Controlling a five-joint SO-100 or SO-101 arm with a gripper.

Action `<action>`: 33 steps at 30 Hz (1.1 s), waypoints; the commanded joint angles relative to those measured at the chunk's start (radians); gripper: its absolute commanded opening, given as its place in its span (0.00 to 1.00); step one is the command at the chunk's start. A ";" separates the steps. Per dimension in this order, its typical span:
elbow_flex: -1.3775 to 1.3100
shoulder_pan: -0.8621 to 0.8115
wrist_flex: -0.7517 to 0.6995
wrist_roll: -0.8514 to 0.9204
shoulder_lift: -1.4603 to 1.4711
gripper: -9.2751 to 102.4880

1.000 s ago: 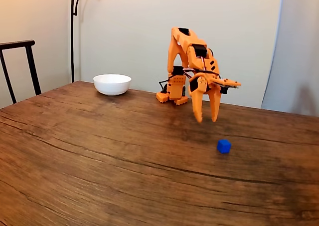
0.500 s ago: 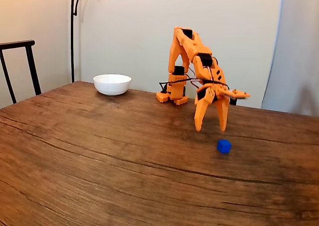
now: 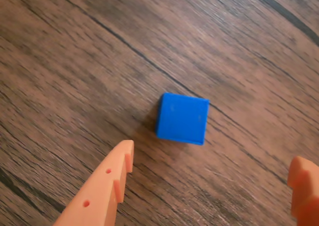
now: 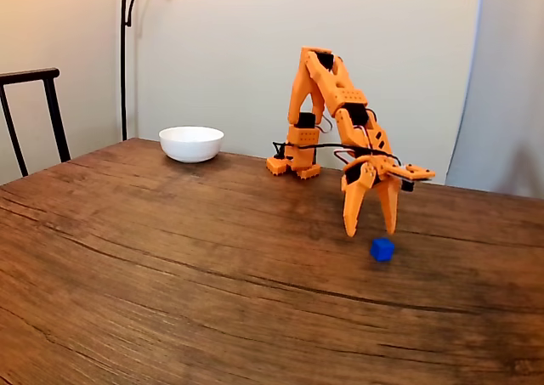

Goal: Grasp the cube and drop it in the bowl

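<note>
Item: hand [image 4: 371, 231], fingers apart, now lower and further out than a second ago, poised just above the cube [image 4: 382, 249]. I judge the grasp imminent. Cube [image 3: 182, 118]: resting on the surface, toward its right edge in the fixed view. Bowl [image 4: 191, 144]: far-left, well apart. Wrist view crops both fingers; their tips' height above the wood is unclear.

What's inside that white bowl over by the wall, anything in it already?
That cannot be told. The fixed view shows the round glossy white bowl from the side, so its rim hides the inside. The small bright-blue cube lies on the wooden table, below the open orange gripper.
</note>
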State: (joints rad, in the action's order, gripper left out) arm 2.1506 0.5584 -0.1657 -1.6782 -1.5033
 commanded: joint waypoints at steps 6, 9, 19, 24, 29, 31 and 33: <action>-0.029 0.014 0.135 0.008 0.051 0.46; -0.028 0.018 0.161 0.041 0.089 0.46; -0.028 0.014 0.160 0.048 0.110 0.45; -0.026 0.009 0.160 0.048 0.112 0.41; -0.026 0.006 0.160 0.048 0.112 0.35; -0.028 0.006 0.160 0.049 0.112 0.35; -0.028 0.005 0.160 0.049 0.112 0.34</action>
State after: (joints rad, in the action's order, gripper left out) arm 2.1506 0.5722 -0.0230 -1.6337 -1.3852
